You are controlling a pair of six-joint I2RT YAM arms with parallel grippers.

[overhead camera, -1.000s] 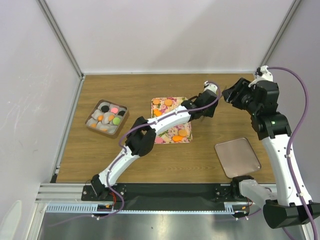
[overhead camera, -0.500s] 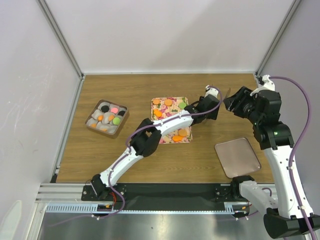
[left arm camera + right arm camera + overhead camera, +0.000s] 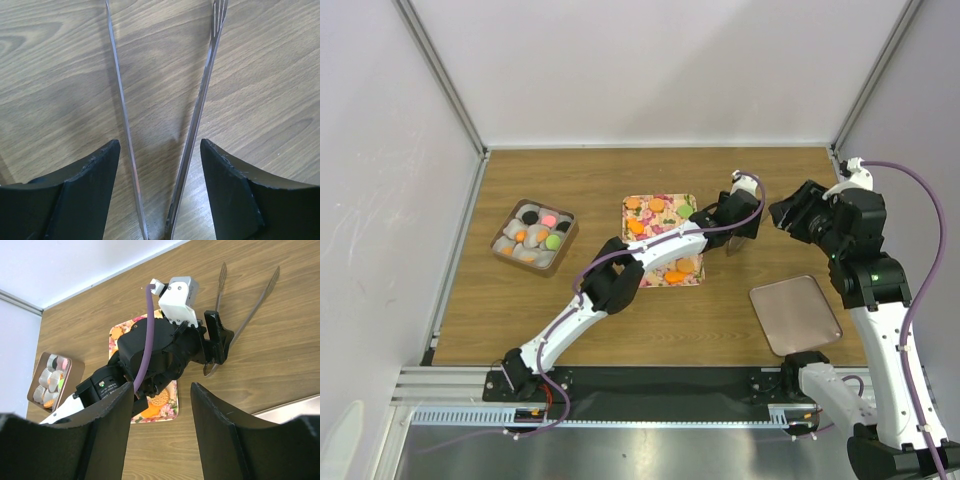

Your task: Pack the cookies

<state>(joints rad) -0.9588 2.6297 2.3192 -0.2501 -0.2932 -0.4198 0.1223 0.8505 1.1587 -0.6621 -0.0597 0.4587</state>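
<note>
Cookies (image 3: pixel 658 206) in orange and green lie on a floral tray (image 3: pixel 692 281). More, in black, pink, green and orange, sit in paper cups in a brown box (image 3: pixel 533 236). My left gripper (image 3: pixel 744 222) is past the tray's right edge, low over the wood. In the left wrist view its jaws (image 3: pixel 159 145) stand open around the hinge end of metal tongs (image 3: pixel 200 100) without touching either arm. The right wrist view shows the tongs (image 3: pixel 250 300) lying on the table, tips pointing away. My right gripper (image 3: pixel 162 430) is open and empty, raised to the right of the left one (image 3: pixel 792 210).
A plain metal lid (image 3: pixel 796 316) lies at the front right. The box shows in the right wrist view (image 3: pixel 49 385) at the far left, and the tray (image 3: pixel 165 399) partly under the left arm. Walls close the table at the back and both sides.
My left gripper has shifted a little right and nearer, off the tray's edge. My right gripper has shifted a little nearer.
</note>
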